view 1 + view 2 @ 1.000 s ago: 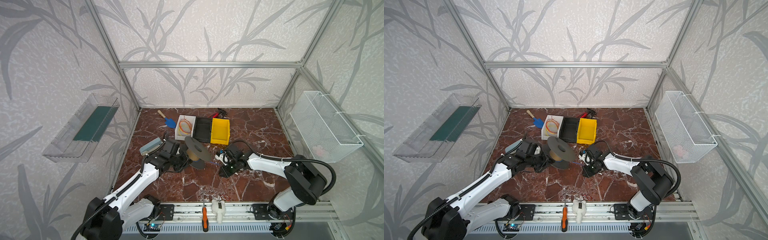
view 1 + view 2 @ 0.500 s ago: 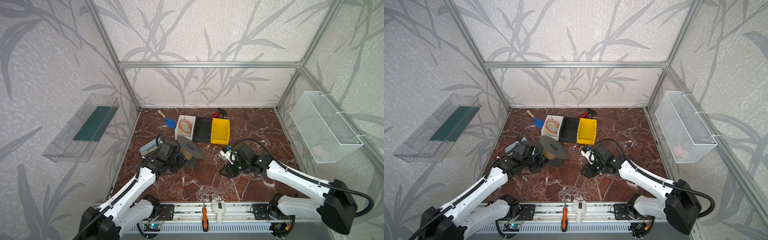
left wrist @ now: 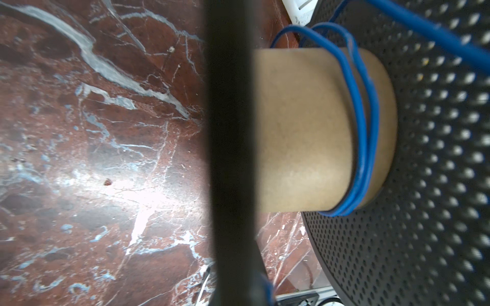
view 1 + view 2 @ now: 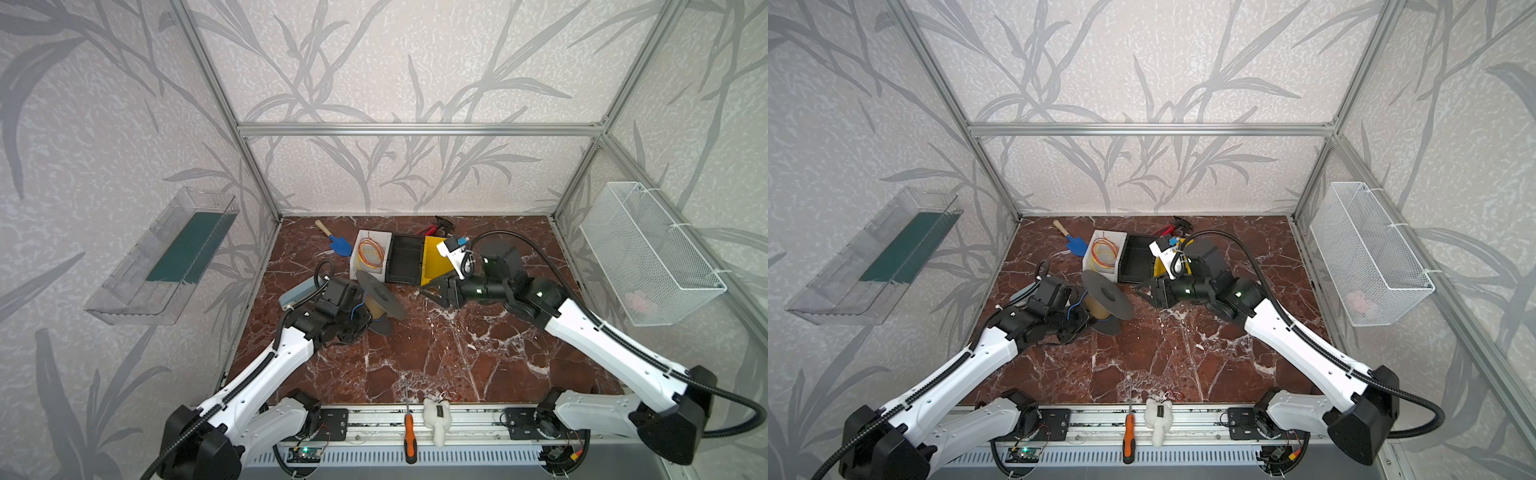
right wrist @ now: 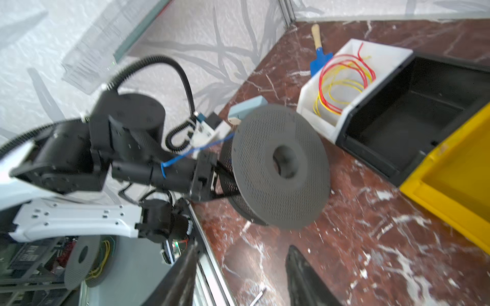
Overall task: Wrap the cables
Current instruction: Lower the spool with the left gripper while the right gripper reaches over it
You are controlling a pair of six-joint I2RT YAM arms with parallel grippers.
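My left gripper [image 5: 221, 182] pinches the near flange [image 3: 230, 132] of the spool [image 5: 305, 185]. Just beyond it the cable [image 3: 367, 119] loops twice round the core [image 3: 299, 127], against the far flange [image 3: 437, 185], its tail leading back to my wrist [image 5: 132, 169]. My right gripper [image 5: 242, 254] is spread; the spool lies ahead.

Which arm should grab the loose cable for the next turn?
Probably right: the right gripper is open and empty near the spool; the left gripper is shut on its flange.
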